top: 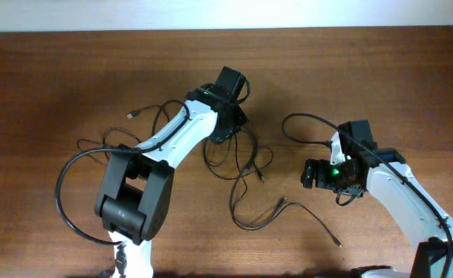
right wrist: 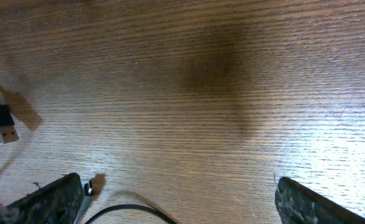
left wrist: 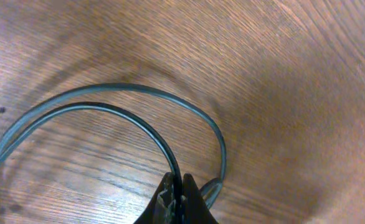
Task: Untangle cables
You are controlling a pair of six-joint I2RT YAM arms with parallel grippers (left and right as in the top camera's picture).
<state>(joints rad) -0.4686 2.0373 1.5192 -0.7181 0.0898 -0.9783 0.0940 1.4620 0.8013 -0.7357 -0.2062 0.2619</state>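
Observation:
Thin black cables (top: 246, 166) lie in loose loops on the wooden table (top: 72, 69) between the two arms, with plug ends at the left (top: 131, 114) and front right (top: 338, 244). My left gripper (top: 225, 137) points down into the knot. In the left wrist view it (left wrist: 181, 190) is shut on one black cable (left wrist: 139, 121) that arcs away beside a second loop (left wrist: 213, 130). My right gripper (top: 310, 174) stands open just right of the loops. In the right wrist view its fingers (right wrist: 52, 199) are far apart, with a cable (right wrist: 132, 211) and a small plug tip (right wrist: 88, 188) low between them.
A USB plug (right wrist: 2, 127) lies at the left of the right wrist view. Thicker black arm cables (top: 304, 120) loop out beside the left arm (top: 60, 193) and above the right arm. The table's far edge (top: 226, 29) meets a pale wall.

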